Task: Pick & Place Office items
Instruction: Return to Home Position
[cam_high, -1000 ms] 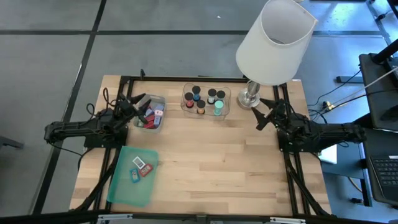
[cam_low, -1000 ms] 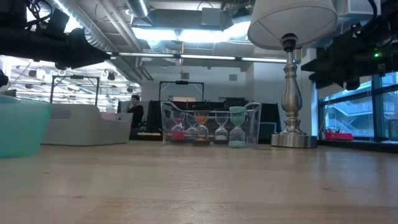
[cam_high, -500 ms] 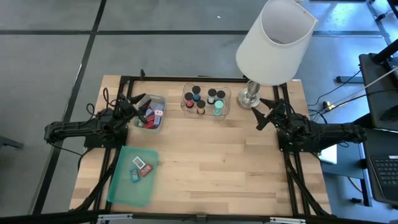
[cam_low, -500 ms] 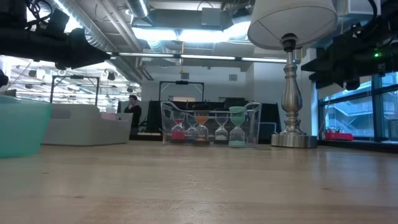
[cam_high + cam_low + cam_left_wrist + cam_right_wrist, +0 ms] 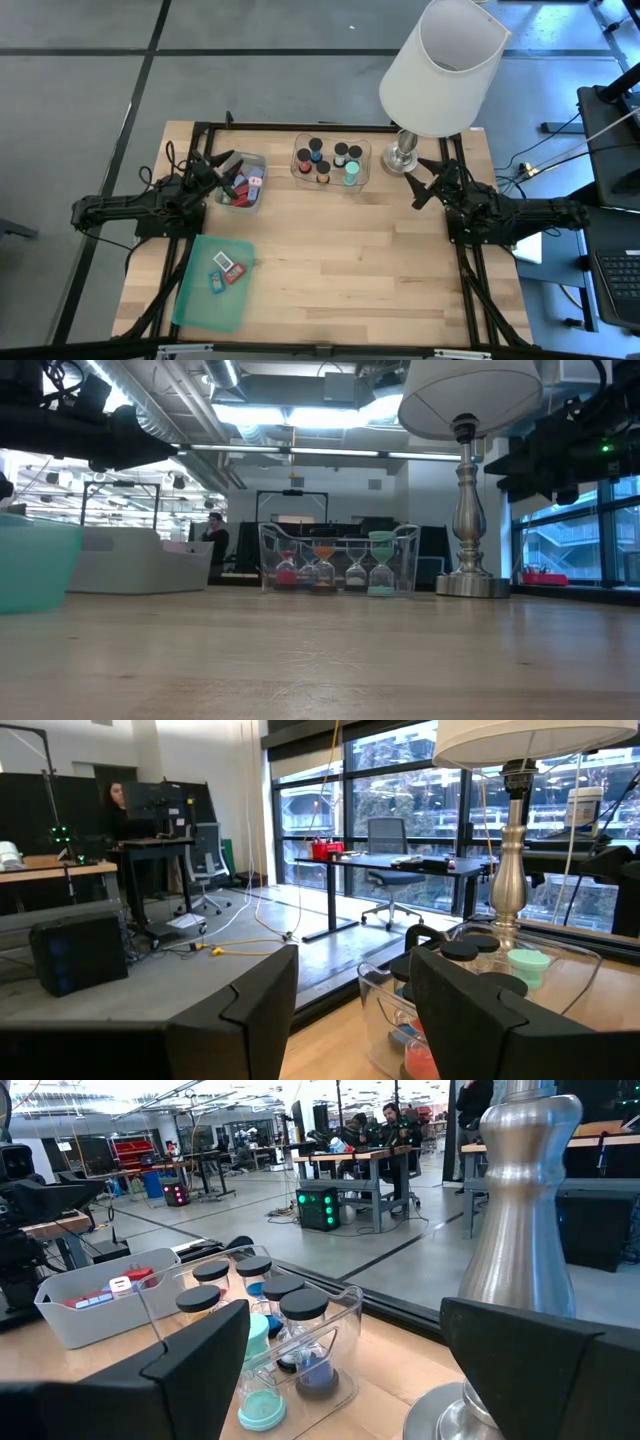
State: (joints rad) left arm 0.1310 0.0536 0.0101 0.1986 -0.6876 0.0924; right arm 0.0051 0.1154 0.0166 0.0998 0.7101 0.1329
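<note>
I have both arms held up at their own sides of the table (image 5: 340, 260), which I read as the parked pose. The left gripper (image 5: 224, 167) is released, its fingers apart with nothing between them. The gray bin (image 5: 240, 206) starts right at its tips; from above I can't tell whether the tips overlap the rim or stop just short. The charger adapters (image 5: 243, 184) lie piled inside the bin (red and pink are the colours I can make out).

The right gripper (image 5: 420, 185) is released too, spread wide and empty. The lamp base (image 5: 403, 157) stands just ahead of it and to one side. Farther ahead is the clear tray (image 5: 410, 560), which holds the sand timers (image 5: 322, 160) upright.

Back along the left arm and off to its side, the green bin stands near the table's edge. Three small pieces (image 5: 227, 267), one red, one blue and one white, rest inside it.

For moving, the bare wood between the two tools and on toward the front edge is generous. The tight corner is the right tool's, with the lamp base close by and the lamp shade (image 5: 443, 65) overhanging it. The left one is already clear above the bin rim.
</note>
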